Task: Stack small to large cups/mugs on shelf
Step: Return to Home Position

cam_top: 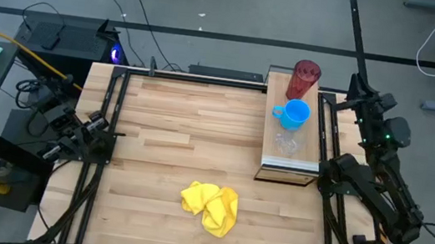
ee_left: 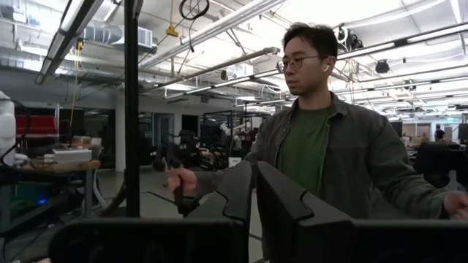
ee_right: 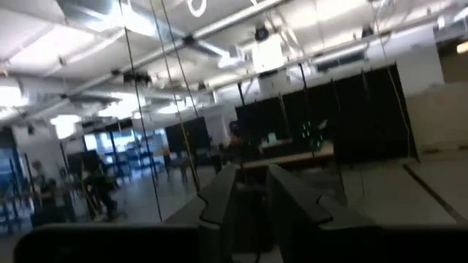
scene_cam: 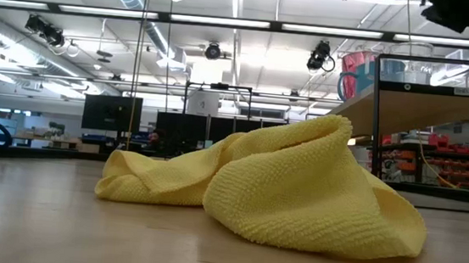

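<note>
The light-wood shelf [cam_top: 308, 151] stands at the table's far right. Along it stand a dark red ribbed tumbler [cam_top: 305, 80] at the far end, a bright blue mug [cam_top: 293, 113] in the middle and a small clear plastic cup [cam_top: 286, 142] nearest, each on its own base. In the low view the shelf [scene_cam: 424, 101] shows at the upper right. My left gripper [ee_left: 254, 197] is shut and empty at the table's left edge. My right gripper [ee_right: 252, 193] stands a narrow gap open and empty, at the table's right edge beside the shelf.
A crumpled yellow cloth [cam_top: 210, 206] lies near the table's front edge, filling the low view [scene_cam: 281, 187]. Black frame rails run along the table's left [cam_top: 108, 124] and right [cam_top: 332, 146] sides. A person [ee_left: 322, 146] stands beyond the table in the left wrist view.
</note>
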Controlling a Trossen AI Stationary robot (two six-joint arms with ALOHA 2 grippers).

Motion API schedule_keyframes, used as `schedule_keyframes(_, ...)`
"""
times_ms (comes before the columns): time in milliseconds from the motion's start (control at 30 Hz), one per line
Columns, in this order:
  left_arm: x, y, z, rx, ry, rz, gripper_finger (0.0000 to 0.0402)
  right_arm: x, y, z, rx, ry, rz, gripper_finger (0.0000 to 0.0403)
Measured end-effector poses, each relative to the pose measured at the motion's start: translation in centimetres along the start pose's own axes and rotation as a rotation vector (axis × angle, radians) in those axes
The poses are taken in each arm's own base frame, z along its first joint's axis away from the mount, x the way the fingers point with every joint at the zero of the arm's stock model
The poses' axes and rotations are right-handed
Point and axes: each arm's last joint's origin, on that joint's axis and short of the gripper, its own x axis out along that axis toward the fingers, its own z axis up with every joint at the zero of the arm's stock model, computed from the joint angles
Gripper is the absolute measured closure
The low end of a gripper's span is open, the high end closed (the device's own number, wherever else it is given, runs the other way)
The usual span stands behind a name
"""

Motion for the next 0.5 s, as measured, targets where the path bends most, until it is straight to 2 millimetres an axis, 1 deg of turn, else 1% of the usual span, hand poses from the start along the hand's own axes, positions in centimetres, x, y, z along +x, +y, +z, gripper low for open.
schedule_keyframes(100, 0.0, 0.0, 0.0, 0.014, 0.001, 0.0, 0.0369, -0.2, -0.2, -0.8, -0.047, 0.089, -0.016, 0.0318)
schedule_keyframes(167, 0.0, 0.0, -0.1, 0.014, 0.014, 0.0, 0.0366, -0.7, -0.3, -1.0, -0.056, 0.111, -0.018, 0.0318)
schedule_keyframes(300, 0.0, 0.0, -0.2, 0.009, 0.023, 0.001, 0.0362, -2.5, -0.4, 0.0, -0.044, 0.014, 0.014, 0.0318)
schedule_keyframes(367, 0.0, 0.0, -0.3, 0.009, 0.033, 0.0, 0.0361, -3.6, -0.6, 0.0, -0.045, -0.011, 0.016, 0.0318)
schedule_keyframes(467, 0.0, 0.0, -0.4, 0.009, 0.04, 0.001, 0.0364, -3.4, -0.6, 0.0, -0.049, -0.001, -0.002, 0.0318)
schedule_keyframes(500, 0.0, 0.0, -0.4, 0.009, 0.038, 0.001, 0.0365, -3.2, -0.5, 0.3, -0.044, -0.031, 0.0, 0.0318)
